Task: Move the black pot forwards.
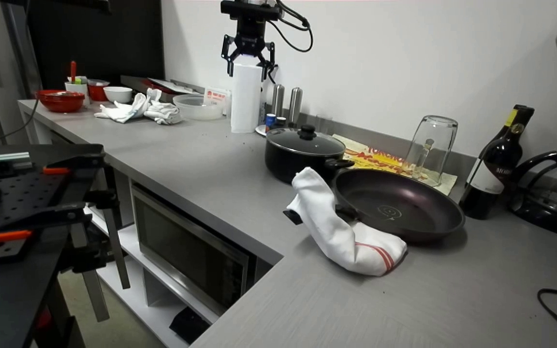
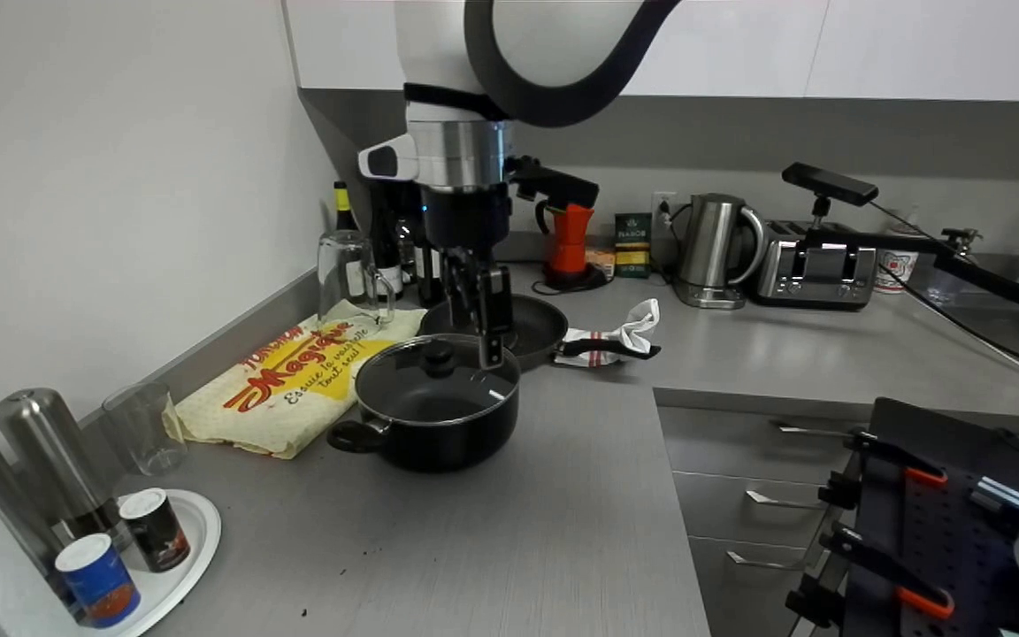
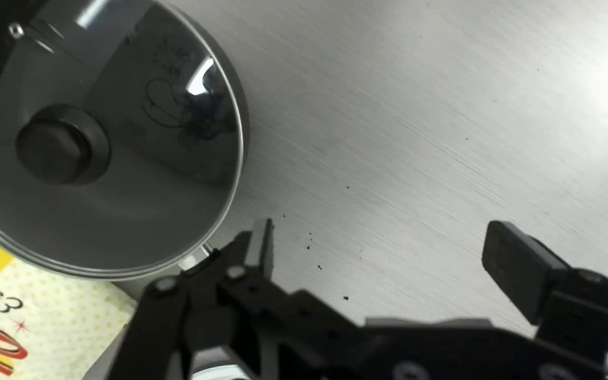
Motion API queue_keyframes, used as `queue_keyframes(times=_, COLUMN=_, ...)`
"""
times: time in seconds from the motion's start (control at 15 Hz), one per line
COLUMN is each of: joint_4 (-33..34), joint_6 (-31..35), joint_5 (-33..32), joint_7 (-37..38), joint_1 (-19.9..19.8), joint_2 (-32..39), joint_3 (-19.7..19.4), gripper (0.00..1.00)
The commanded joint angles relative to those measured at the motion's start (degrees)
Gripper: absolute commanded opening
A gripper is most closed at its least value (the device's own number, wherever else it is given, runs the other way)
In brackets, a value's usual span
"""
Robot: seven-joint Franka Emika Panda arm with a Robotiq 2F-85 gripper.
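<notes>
Hand (image 3: 380, 250) is hovering over the desk (image 2: 563, 531), jaws standing wide apart. Black pot (image 2: 448, 433) is sitting lidded on desk, near the frying pan (image 1: 399, 205).

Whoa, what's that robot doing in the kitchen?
A robot arm is reaching over the counter. Its gripper is open and holding nothing, hanging above the counter near the black pot. The pot sits there with its lid on, beside the frying pan. The job is to move the pot forwards, but the robot isn't gripping it yet.
</notes>
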Motion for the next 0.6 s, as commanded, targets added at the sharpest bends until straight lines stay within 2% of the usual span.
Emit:
queue_keyframes(times=0.0, joint_4=10.9, joint_6=-4.2, joint_5=-0.4, joint_7=-3.6, joint_1=-0.2, joint_2=8.8, joint_3=2.0, gripper=1.0)
queue_keyframes(times=0.53, joint_4=28.2, joint_6=-11.9, joint_5=-0.4, joint_7=-9.9, joint_1=1.2, joint_2=23.1, joint_3=3.7, gripper=1.0)
